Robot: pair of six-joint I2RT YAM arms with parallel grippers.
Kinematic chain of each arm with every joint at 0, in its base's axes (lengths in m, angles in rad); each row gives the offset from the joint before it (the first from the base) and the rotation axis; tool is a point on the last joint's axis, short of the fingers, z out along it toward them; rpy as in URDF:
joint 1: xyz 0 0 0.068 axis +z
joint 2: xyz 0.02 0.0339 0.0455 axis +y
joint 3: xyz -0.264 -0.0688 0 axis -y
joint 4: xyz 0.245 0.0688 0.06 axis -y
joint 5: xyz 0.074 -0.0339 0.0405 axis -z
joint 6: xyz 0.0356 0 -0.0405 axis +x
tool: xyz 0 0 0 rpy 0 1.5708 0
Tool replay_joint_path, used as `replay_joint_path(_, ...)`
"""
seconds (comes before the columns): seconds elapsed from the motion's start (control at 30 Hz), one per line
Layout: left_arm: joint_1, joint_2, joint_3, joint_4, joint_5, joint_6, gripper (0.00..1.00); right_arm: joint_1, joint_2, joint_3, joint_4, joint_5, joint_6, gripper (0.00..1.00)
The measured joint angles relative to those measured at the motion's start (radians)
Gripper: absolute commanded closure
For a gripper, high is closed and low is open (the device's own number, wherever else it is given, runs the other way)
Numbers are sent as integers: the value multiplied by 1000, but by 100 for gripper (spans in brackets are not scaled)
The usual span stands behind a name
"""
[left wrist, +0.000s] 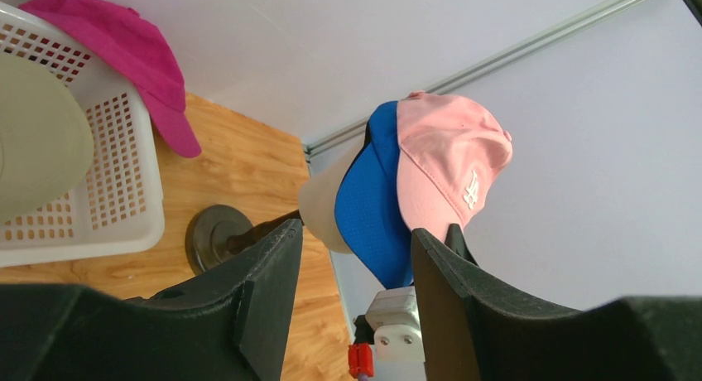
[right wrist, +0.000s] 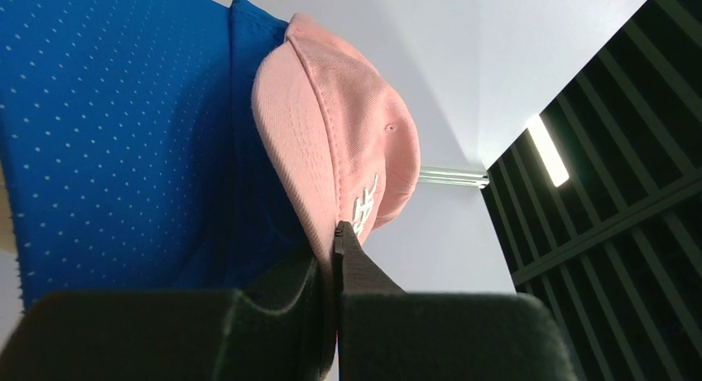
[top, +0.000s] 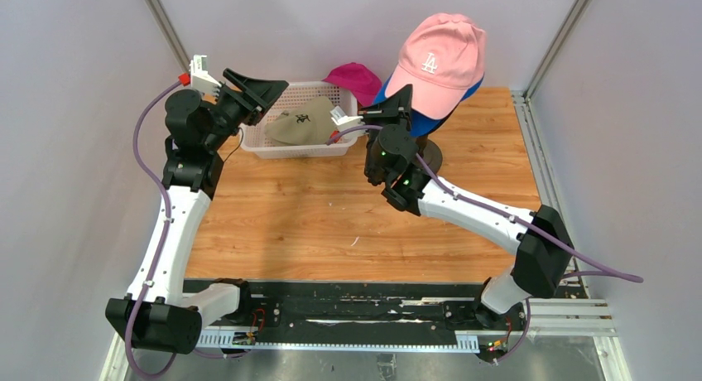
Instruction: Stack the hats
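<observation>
Although both arms reach out from the near edge of the wooden table [top: 314,232], only the right one has hold of anything. The right gripper [right wrist: 338,233] is clamped tight on the brim of the pink cap [top: 439,58]. The brim's edge runs down between the closed fingertips, so the cap sits directly above and beyond that gripper. The left gripper [top: 277,89] hangs with its jaws apart and nothing between them, above the left end of the white basket [top: 273,151]. Just below it and a little to the right, inside the basket, lies the khaki cap [top: 302,126], untouched. Farther back, the magenta cap [top: 356,79] drapes over the basket's far right corner. At the far right, the pink cap tops the blue cap [top: 424,122]. Both are stacked on the cream mannequin head [left wrist: 319,215], whose dark stand [left wrist: 213,233] rests on the table beside the basket.
</observation>
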Motion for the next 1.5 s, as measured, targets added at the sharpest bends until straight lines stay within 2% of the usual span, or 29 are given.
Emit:
replay_joint_path(0.33, 0, 0, 0, 0, 0, 0, 44, 0, 0, 0, -12, 7, 36, 94)
replay_joint_path(0.53, 0, 0, 0, 0, 0, 0, 45, 0, 5, -1, -2, 24, 53, 75)
replay_joint_path(0.77, 0, 0, 0, 0, 0, 3, 45, -1, 35, -25, 86, 29, 31, 73)
replay_joint_path(0.87, 0, 0, 0, 0, 0, 3, 45, -1, 36, -26, 110, 29, 24, 74)
replay_joint_path(0.93, 0, 0, 0, 0, 0, 3, 45, -1, 36, -26, 123, 29, 19, 78)
replay_joint_path(1.07, 0, 0, 0, 0, 0, 3, 45, -1, 36, -26, 137, 29, 4, 98)
replay_joint_path(1.5, 0, 0, -1, 0, 0, 3, 45, -1, 36, -25, 113, 29, 37, 99)
